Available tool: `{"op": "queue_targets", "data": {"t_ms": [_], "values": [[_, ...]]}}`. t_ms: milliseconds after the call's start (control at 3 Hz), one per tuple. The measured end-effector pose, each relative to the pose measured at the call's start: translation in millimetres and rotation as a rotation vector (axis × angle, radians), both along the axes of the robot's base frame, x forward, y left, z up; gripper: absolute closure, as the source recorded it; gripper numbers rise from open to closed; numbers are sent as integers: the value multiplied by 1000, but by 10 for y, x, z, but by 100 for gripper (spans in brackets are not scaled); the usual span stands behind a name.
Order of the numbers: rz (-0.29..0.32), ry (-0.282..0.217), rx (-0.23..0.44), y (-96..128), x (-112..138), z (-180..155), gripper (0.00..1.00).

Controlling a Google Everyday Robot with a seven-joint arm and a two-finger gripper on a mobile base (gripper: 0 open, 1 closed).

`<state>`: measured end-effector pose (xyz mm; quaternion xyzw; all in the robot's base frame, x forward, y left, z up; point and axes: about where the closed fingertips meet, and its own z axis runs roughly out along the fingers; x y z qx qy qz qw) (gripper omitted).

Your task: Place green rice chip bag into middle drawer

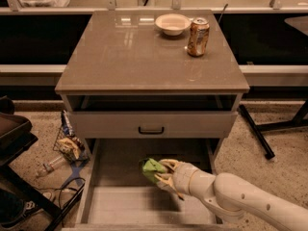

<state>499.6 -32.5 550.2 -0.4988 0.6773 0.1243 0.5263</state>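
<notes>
The green rice chip bag [151, 169] is a small crumpled green bag over the middle drawer [103, 206], which is pulled out wide below the cabinet. My gripper [161, 173] reaches in from the lower right on its white arm and is opening to let go of the bag above the drawer's pale floor, near the middle and toward the back. The arm hides the drawer's right part.
A drawer front with a small black handle [150, 129] sits just above the open drawer. On the cabinet top [120, 52] stand a white bowl [172, 23] and an orange soda can [198, 30]. Litter and cables [67, 148] lie on the floor at left. A dark chair base [260, 134] is at right.
</notes>
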Motion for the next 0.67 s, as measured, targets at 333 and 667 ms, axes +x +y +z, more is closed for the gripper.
{"op": "queue_targets", "data": {"t_ms": [333,667], "values": [[4,0,1,21,0,3,0],[4,0,1,22,0,3,0]]}}
